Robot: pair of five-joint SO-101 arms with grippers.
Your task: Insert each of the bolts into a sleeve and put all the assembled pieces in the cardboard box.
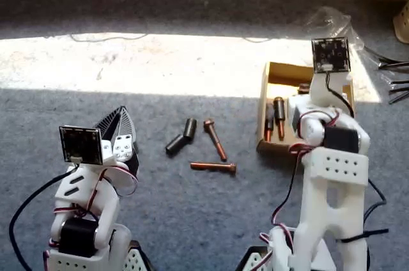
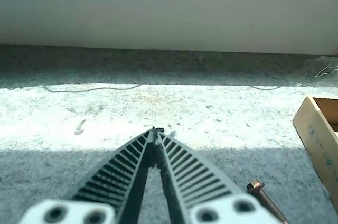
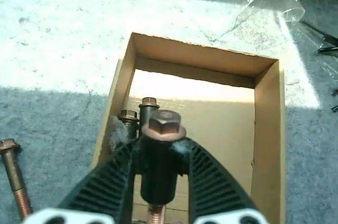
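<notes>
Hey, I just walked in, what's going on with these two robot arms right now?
The right end effector is shut on an assembled bolt and sleeve, holding it above the cardboard box. Two finished pieces already sit in the box. The left end effector is shut and empty, above the grey carpet. Two loose bolts and two dark sleeves lie on the carpet between the arms, not yet joined.
</notes>
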